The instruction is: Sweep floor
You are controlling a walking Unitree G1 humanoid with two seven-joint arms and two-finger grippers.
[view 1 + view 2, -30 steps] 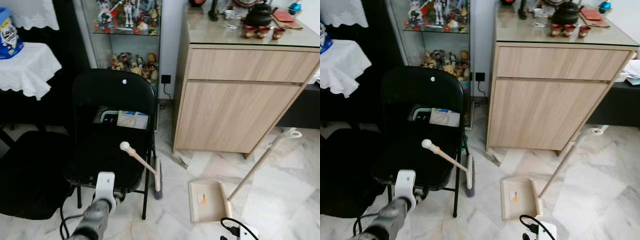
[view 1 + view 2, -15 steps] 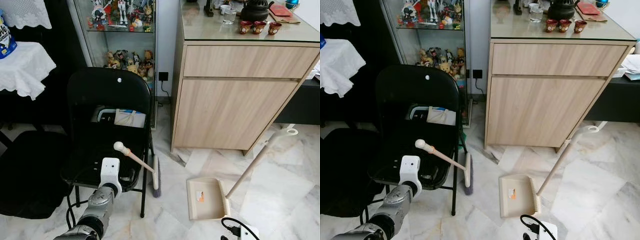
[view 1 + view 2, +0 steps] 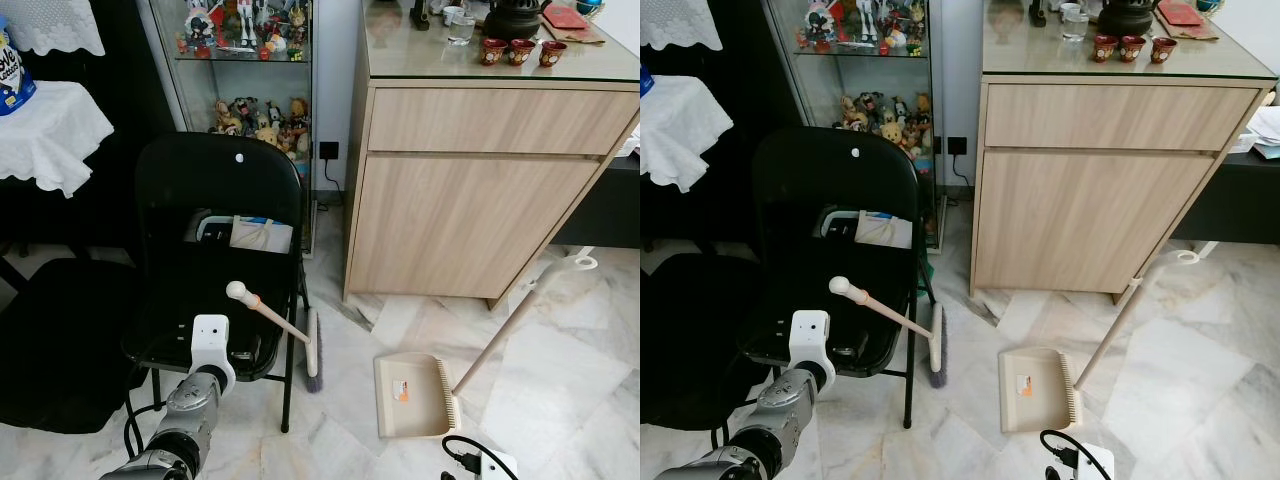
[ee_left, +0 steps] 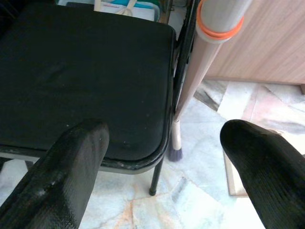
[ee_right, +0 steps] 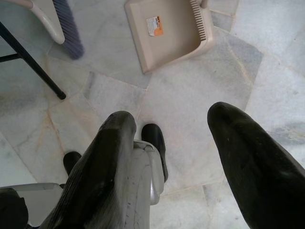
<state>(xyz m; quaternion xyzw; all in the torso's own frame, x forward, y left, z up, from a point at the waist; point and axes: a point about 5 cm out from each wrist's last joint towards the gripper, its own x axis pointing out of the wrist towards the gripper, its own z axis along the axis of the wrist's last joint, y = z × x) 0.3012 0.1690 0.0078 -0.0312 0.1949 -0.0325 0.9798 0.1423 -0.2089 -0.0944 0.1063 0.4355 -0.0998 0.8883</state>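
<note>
Left eye view: silver left arm raised toward black folding chair [image 3: 215,260]. Left gripper [image 4: 167,162] fingers parted, empty, before chair seat. Beige long-handled broom [image 3: 275,320] leans against chair; beige plastic dustpan [image 3: 412,396] beside it. Right gripper [image 5: 167,143] parted, pointing floorward.

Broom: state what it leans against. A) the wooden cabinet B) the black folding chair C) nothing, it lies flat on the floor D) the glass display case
B: the broom slants against the seat edge of the black folding chair, bristles down on the floor beside the chair leg.
</note>
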